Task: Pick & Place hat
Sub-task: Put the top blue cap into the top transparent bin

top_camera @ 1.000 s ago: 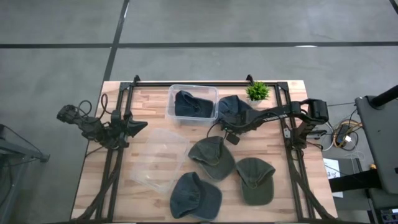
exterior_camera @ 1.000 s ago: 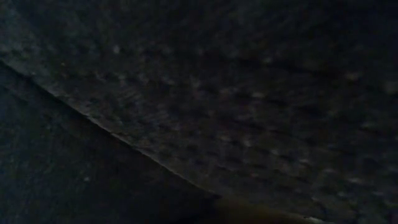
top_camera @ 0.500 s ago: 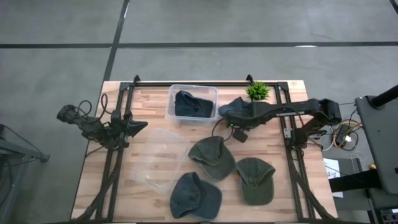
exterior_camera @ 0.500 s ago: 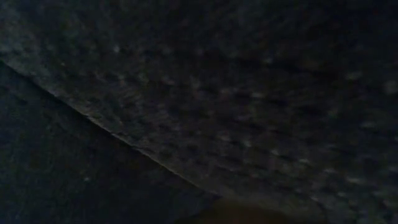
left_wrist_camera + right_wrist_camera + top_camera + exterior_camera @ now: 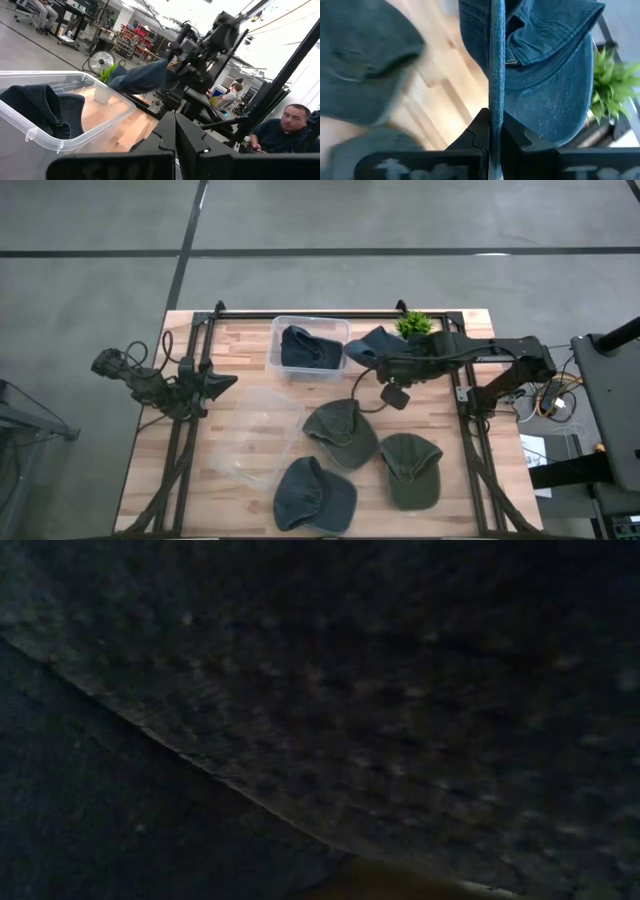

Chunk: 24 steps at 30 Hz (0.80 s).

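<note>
dark cloth (image 5: 400,690), perhaps a hat

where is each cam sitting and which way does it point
high view: above, straight down on the table; both arms show, right pincer shut on the blue hat beside the clear bin.
low view: table height, blocked by dark fabric; no arm shows.
left wrist view: on the parked left arm, facing across the bin; own shut pincer shows.
right wrist view: looks past its own pincer at the held hat.
Shared: both wrist views and the high view show the blue hat and the plant.
</note>
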### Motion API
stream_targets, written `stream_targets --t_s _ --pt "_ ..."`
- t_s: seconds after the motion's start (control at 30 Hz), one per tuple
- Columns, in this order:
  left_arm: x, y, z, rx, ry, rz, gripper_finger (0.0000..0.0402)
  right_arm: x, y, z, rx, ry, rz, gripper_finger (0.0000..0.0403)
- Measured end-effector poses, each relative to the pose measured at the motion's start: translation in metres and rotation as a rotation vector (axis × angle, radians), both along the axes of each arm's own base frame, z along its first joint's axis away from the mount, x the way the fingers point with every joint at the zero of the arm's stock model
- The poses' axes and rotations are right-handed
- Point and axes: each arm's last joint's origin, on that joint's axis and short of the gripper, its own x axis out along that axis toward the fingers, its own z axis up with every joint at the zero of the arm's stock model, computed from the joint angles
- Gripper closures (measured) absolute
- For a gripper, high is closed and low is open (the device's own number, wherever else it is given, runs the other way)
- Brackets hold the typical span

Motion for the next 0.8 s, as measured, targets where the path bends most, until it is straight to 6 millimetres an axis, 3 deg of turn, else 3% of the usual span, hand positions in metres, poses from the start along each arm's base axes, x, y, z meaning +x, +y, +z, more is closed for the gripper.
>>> stream_targets --t_s 0.2,0.4,0.6,0.8 --pt "0.000 0.000 0.000 0.000 0.000 0.000 0.0399 0.010 0.002 0.029 -0.045 -0.128 0.044 0.0392" --pt "0.000 0.000 0.000 0.001 0.002 0.000 0.0399 0.049 0.001 0.042 -0.105 -0.154 0.177 0.0392" --pt "0.000 0.000 -0.001 0.003 0.006 0.000 0.0399 0.099 -0.014 0.038 -0.229 -0.113 0.255 0.0392" --pt "0.000 0.000 -0.001 0.002 0.007 0.000 0.0399 0.144 -0.036 0.008 -0.247 -0.014 0.312 0.0392"
